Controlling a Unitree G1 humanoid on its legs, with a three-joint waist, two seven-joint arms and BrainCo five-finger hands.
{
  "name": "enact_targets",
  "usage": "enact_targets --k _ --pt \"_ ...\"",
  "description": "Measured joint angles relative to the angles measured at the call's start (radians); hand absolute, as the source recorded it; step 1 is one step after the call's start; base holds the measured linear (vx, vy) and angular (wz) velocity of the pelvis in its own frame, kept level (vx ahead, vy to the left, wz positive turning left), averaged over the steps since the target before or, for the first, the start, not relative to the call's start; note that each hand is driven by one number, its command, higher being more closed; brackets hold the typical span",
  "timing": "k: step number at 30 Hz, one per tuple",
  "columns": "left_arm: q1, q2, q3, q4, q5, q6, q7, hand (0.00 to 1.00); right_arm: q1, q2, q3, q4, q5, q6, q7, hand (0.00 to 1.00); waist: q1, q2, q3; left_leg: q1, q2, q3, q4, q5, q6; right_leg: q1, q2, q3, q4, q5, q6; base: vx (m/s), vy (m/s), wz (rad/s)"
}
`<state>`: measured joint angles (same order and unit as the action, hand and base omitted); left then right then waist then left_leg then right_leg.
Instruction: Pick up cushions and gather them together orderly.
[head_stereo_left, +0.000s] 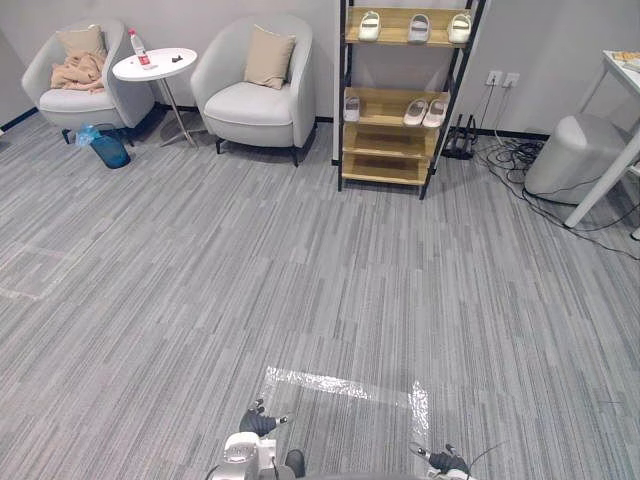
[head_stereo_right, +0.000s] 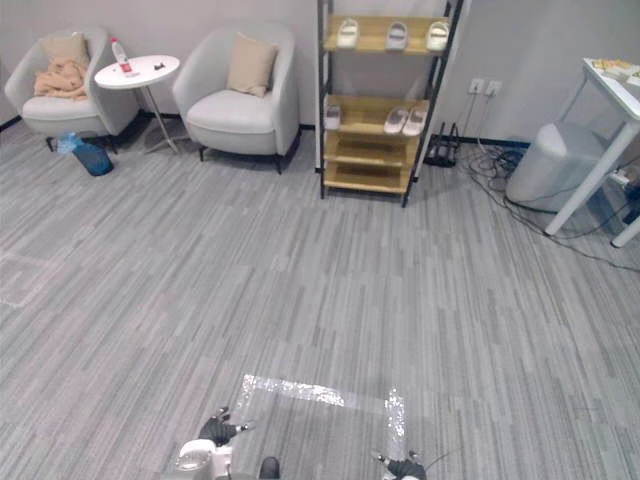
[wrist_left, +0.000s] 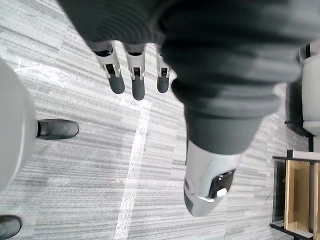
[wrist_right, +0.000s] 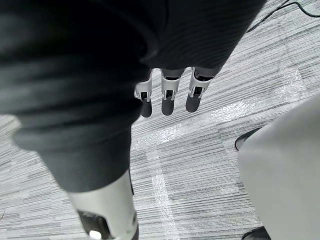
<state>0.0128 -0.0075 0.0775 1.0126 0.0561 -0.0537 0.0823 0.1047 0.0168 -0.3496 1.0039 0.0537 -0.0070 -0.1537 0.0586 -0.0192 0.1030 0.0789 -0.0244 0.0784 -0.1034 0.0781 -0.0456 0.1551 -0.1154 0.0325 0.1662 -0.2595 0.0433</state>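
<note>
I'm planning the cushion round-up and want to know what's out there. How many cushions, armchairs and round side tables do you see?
Cushions: 2
Armchairs: 2
Round side table: 1
Total: 5

An office lounge: grey striped carpet (head_stereo_left: 320, 270), a pale grey upholstered armchair (head_stereo_left: 250, 105) (beige square cushion (head_stereo_left: 270, 57) on it), a round white side table (head_stereo_left: 160, 68), a black-framed wooden shoe shelf (head_stereo_left: 385, 165).
</note>
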Motion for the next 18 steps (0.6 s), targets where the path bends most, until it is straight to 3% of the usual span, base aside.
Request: enact_targets --k 3,6,7,8,11,12,13,18 --pt "0.001 0.002 0.000 -0.004 -0.001 0.000 0.000 0.00 -0.015 -0.015 0.006 0.000 -0.017 0.006 0.004 0.00 0.006 -0.004 0.002 -0.002 -0.009 0.040 0.017 -0.035 0.005 -0.043 -0.012 0.037 0.074 -0.023 0.039 -0.04 -0.002 -0.36" --pt "0.001 0.003 -0.003 -0.008 -0.001 0.001 0.000 0.00 -0.024 -0.020 0.007 -0.009 -0.015 0.005 0.008 0.00 0.000 0.004 0.018 -0.005 0.002 0.044 0.081 -0.078 0.021 -0.143 -0.008 0.044 0.330 -0.018 0.097 -0.04 -0.008 -0.09" --pt "0.000 0.002 -0.010 -0.014 -0.001 0.001 0.000 0.00 -0.024 -0.022 0.007 -0.009 -0.015 0.005 0.008 0.00 -0.001 0.020 0.027 0.003 0.014 0.038 0.102 -0.093 0.022 -0.176 -0.009 0.045 0.408 -0.011 0.102 -0.03 0.013 0.19" --pt "0.003 0.003 -0.019 -0.021 -0.001 0.001 0.001 0.00 -0.021 -0.022 0.009 -0.010 -0.017 0.005 0.009 0.00 -0.001 0.019 0.027 -0.007 0.021 0.028 0.126 -0.108 0.021 -0.191 -0.011 0.030 0.433 -0.022 0.063 -0.06 0.018 0.28" --pt "0.003 0.013 -0.018 -0.024 -0.001 0.001 0.003 0.00 -0.019 -0.019 0.012 -0.010 -0.016 0.004 0.009 0.00 0.001 0.008 0.028 -0.011 0.042 -0.009 0.141 -0.116 0.015 -0.214 -0.017 0.033 0.335 -0.038 0.052 -0.02 -0.040 0.41" --pt "0.010 0.021 -0.018 -0.032 -0.001 -0.002 0.003 0.00 -0.013 -0.013 0.012 -0.006 -0.016 0.005 0.007 0.00 0.004 -0.020 0.013 -0.025 0.023 -0.012 0.143 -0.116 0.008 -0.212 -0.046 0.031 0.218 -0.002 0.051 0.05 -0.110 0.33" --pt "0.007 0.026 -0.013 -0.032 -0.001 -0.006 0.005 0.00 -0.010 -0.006 0.006 -0.004 -0.011 0.008 0.011 0.00 0.005 -0.047 0.009 -0.023 0.004 -0.018 0.146 -0.114 -0.004 -0.228 -0.074 0.025 0.199 0.029 0.077 0.11 -0.165 0.27" --pt "0.021 -0.015 0.015 -0.013 -0.004 -0.006 0.007 0.00 -0.006 -0.038 -0.001 -0.004 -0.015 0.007 0.012 0.00 0.000 0.033 -0.018 -0.023 0.067 -0.037 0.126 -0.111 -0.042 -0.192 -0.002 -0.005 0.100 0.059 0.051 0.15 -0.128 0.01"
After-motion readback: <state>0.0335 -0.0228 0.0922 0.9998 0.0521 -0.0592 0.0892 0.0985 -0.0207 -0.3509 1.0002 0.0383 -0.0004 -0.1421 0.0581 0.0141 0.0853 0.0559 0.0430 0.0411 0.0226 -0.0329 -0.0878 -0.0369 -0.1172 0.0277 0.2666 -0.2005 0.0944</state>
